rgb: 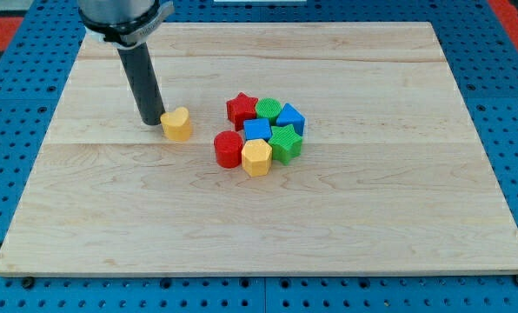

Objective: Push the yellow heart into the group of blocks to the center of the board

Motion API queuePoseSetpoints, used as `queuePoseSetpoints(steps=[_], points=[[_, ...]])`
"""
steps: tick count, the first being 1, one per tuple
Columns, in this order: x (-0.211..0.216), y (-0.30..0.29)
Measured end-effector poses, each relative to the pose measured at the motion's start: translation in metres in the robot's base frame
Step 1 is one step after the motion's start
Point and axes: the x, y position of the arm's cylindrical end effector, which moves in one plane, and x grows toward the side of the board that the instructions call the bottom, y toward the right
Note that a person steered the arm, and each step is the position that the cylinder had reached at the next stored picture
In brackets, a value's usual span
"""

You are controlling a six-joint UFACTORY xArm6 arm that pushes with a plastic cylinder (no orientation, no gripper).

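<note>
My tip (149, 123) rests on the surface (111, 209), touching the yellow heart (177, 124) on its view's-left side. No jaws exist. The block group (261, 132) lies near, to the heart's view's right.

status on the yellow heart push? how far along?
Done: my tip sits right at the yellow heart, on its left in the view, seemingly in contact. In hand: the push toward the view's right. Left: bare board remains between the heart and the group; its nearest members, the red cylinder and red star, are untouched. The heart hasn't joined yet.
</note>
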Motion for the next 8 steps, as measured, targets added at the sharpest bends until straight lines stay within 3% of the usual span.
queuePoseSetpoints(steps=[1, 3, 4, 5, 6, 8], points=[[0.016, 0.004], [0.019, 0.07], [0.006, 0.027], [-0.011, 0.039], [0.011, 0.07], [0.014, 0.067]])
